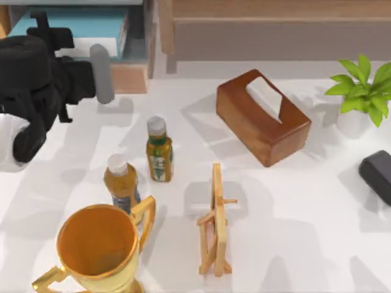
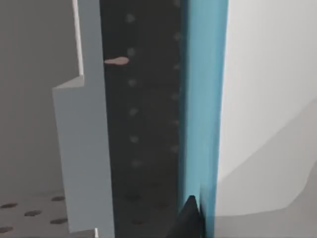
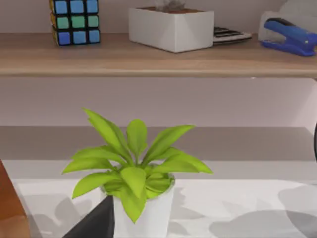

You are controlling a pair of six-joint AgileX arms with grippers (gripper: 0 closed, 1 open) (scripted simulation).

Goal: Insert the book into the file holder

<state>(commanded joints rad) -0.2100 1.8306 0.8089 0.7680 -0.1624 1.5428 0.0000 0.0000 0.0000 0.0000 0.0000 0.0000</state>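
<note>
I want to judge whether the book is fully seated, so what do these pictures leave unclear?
- Top view: the left arm covers part of the book and file holder; the frame edge cuts both off.
- Left wrist view: the book's teal cover is seen close up, its ends out of frame; the left tool's grip cannot be judged.
- Top view: the right tool is cut by the edge.

Book (image 1: pixel 67 27) lies inside file holder (image 1: pixel 131 76), table's rear left.
</note>
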